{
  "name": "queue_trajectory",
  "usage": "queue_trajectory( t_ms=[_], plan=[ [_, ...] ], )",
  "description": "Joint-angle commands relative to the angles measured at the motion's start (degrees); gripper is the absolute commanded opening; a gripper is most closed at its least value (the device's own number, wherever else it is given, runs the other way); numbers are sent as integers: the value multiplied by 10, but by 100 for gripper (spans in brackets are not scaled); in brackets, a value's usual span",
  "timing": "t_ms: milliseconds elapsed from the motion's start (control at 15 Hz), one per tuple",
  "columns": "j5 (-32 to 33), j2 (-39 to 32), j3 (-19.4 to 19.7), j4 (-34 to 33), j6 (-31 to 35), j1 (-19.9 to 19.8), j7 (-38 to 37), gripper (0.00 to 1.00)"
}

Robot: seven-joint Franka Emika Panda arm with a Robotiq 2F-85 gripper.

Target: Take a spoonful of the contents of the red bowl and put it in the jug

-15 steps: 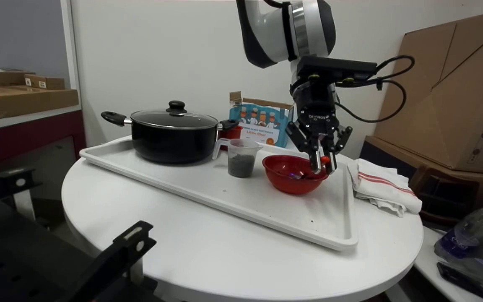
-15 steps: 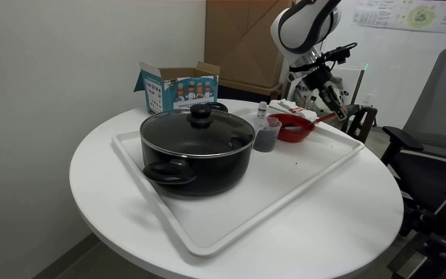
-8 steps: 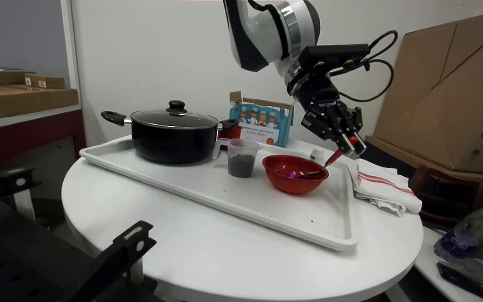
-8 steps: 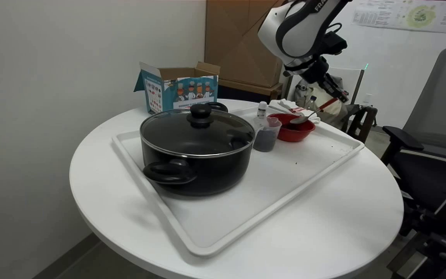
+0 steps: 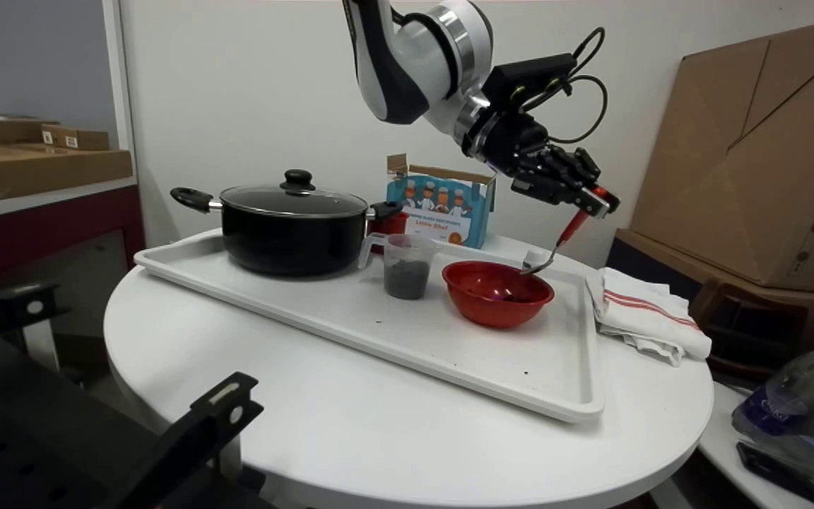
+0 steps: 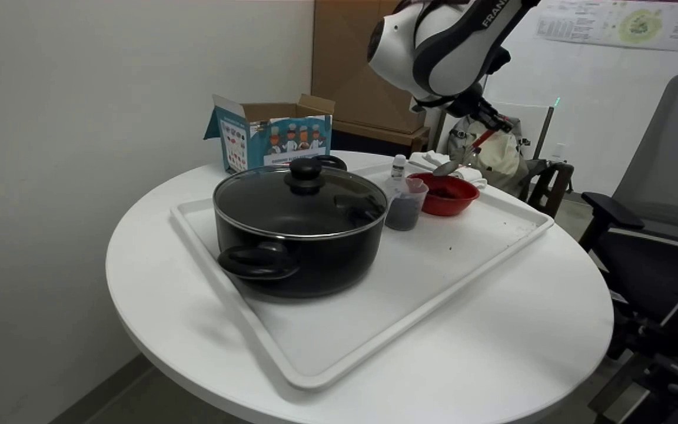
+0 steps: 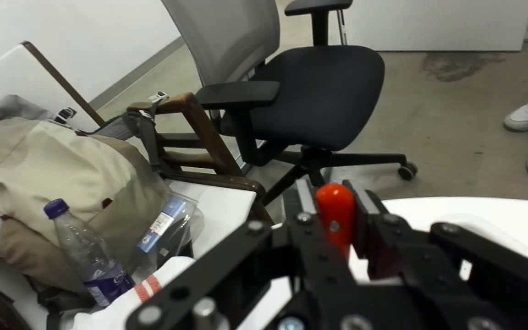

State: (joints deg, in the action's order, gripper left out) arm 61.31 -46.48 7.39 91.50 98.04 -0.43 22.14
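One spoon (image 5: pixel 569 232), and the jaws have it by the very end of its red handle (image 7: pixel 335 204)! They're narrow, pinched right in, fingertips (image 7: pixel 306 198) flanking the red. Makes sense to me: grip it that far back and the head can dip while the fingers ride well above the rim. And look at that slant, down from the jaws to the edge of the red bowl (image 5: pixel 495 311); whether the head touches, I can't tell. So the bowl lies below the jaws, off to one side, with its dark contents (image 6: pixel 445 193); is any of it aboard the spoon? Can't see from here. Past the bowl, farther from the jaws, stands the clear jug (image 5: pixel 414 251), dark grey fill (image 5: pixel 407 277) over halfway up inside, parked close, I'd guess, for a short carry. The tray (image 5: pixel 449 353) beneath both probably catches drips. Next, I reckon, it wants a level head across that gap, or whatever's in it tips out.
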Motion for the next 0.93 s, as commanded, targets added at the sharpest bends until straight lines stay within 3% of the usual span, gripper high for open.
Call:
queue_trajectory(
  t_ms=[0,867],
  plan=[
    [63,8,-9,24,-36,16,-9,9],
    [122,5,-45,93,-99,8,-4,9]
  ],
)
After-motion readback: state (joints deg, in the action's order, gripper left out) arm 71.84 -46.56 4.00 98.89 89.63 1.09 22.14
